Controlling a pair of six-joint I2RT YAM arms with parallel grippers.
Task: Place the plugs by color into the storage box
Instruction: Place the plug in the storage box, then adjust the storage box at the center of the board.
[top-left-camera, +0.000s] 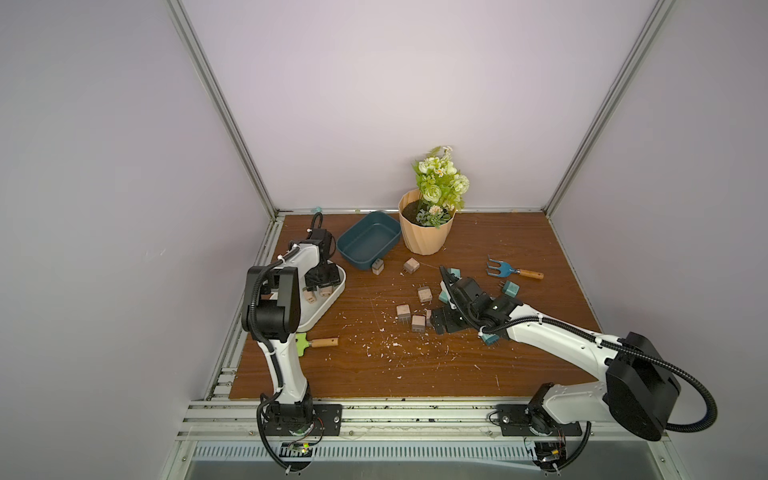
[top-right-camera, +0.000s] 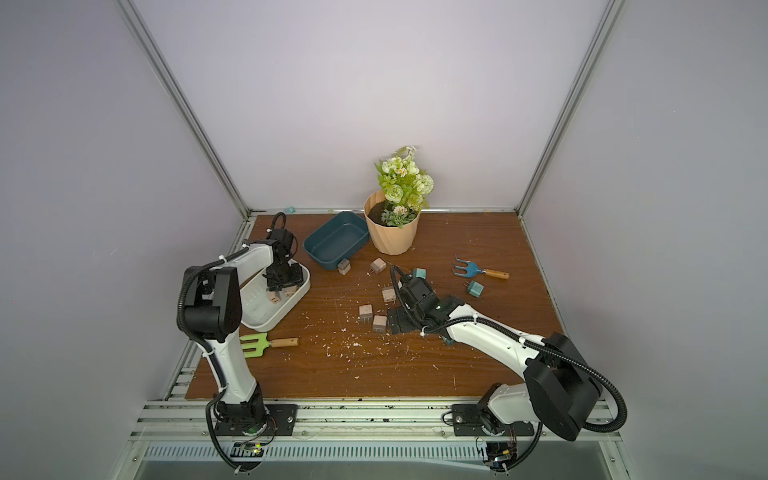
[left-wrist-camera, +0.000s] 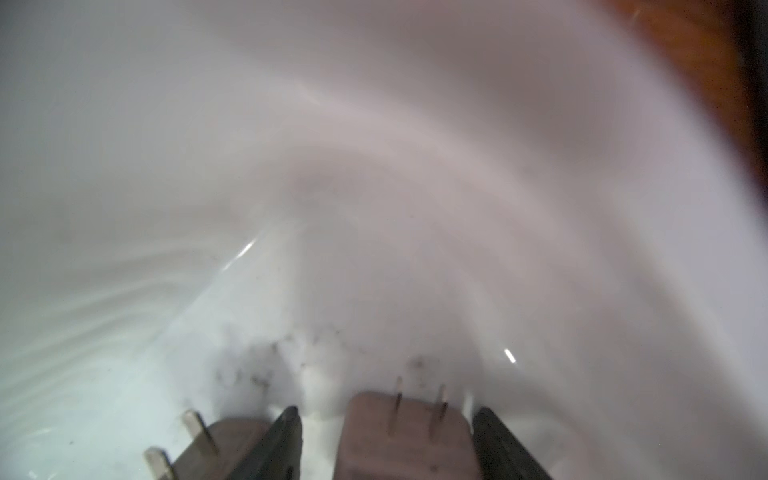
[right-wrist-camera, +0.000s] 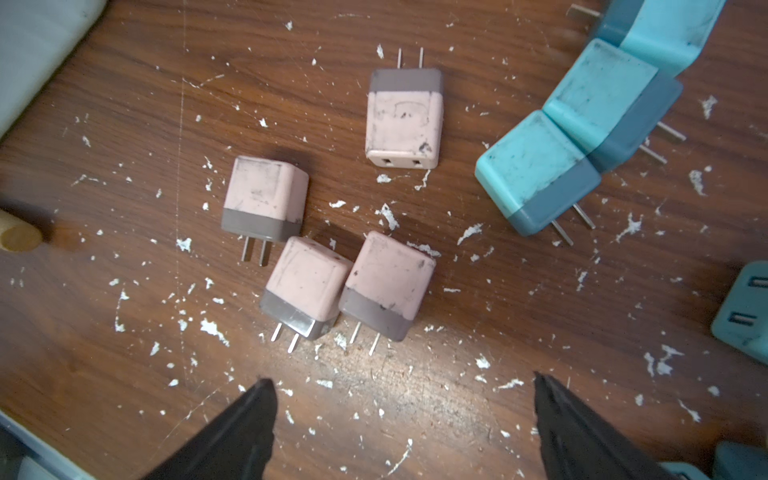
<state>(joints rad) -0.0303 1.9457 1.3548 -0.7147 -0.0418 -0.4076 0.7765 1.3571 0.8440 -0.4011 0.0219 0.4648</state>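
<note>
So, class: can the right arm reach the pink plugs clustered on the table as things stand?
Probably yes: the right gripper hangs open just short of the pink plugs, only bare table between; teal plugs lie aside.

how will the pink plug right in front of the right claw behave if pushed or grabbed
The pink plug looks like a rigid block, so it probably won't deform in the right claw. It lies on a flat side, so a push likely slides it, not rolls it. It touches a second plug, which would probably shift too.
</note>
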